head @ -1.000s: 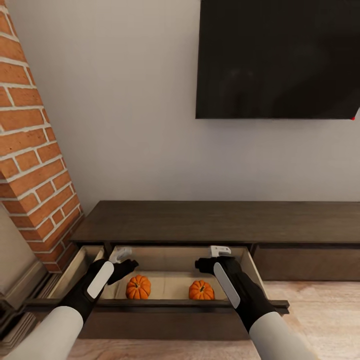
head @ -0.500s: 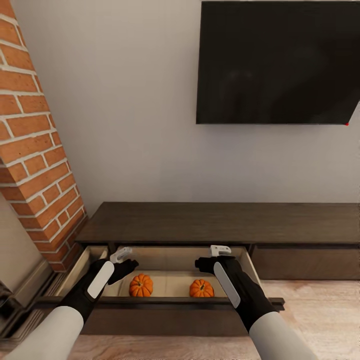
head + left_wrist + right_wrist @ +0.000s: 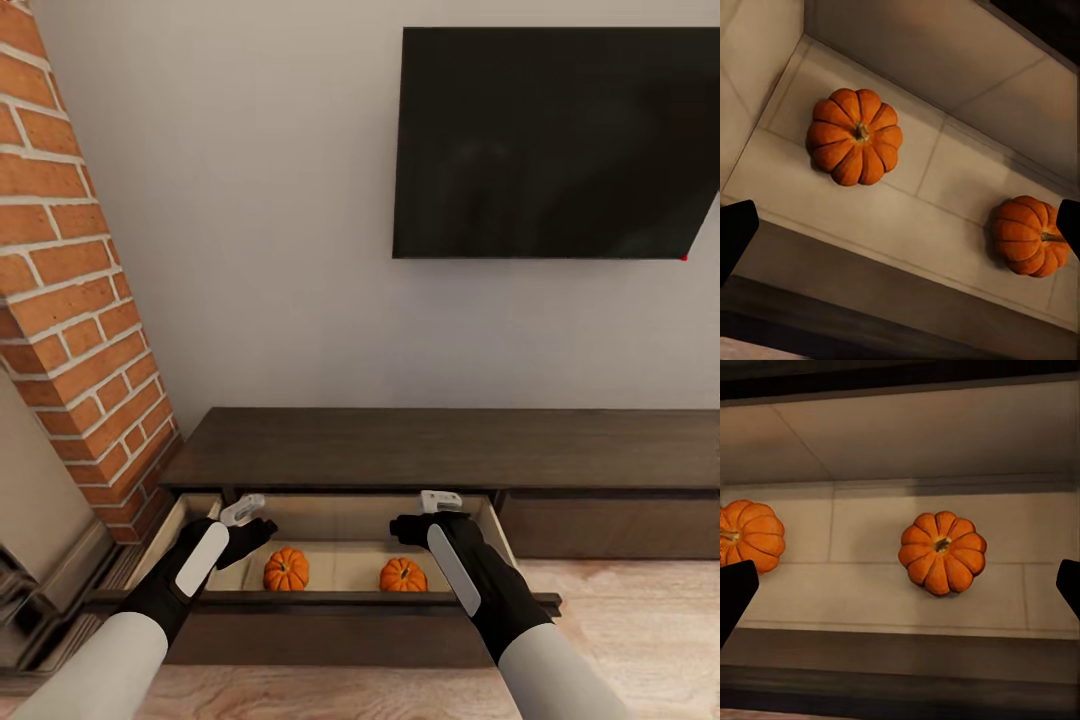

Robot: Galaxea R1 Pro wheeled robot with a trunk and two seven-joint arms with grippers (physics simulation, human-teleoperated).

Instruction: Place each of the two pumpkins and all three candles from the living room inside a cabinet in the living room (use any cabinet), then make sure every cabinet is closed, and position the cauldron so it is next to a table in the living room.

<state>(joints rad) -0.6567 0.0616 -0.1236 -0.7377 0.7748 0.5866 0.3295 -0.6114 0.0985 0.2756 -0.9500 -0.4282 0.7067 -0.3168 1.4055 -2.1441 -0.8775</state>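
The cabinet is a long, low dark-brown unit against the wall, and its left drawer is pulled out. Two pumpkins lie on the drawer's pale floor, a left one and a right one. My left gripper hovers open over the drawer's left part. My right gripper hovers open over its right part. Neither holds anything. The candles, the cauldron and the table are out of view.
A brick chimney column stands close at the left, with a stepped hearth at its foot. A black TV hangs on the wall above the cabinet. A shut drawer front lies to the right, with wooden floor in front of it.
The view has drawn back a little, so the camera has moved. Both arms keep the same pose. The pumpkins lie where they were.
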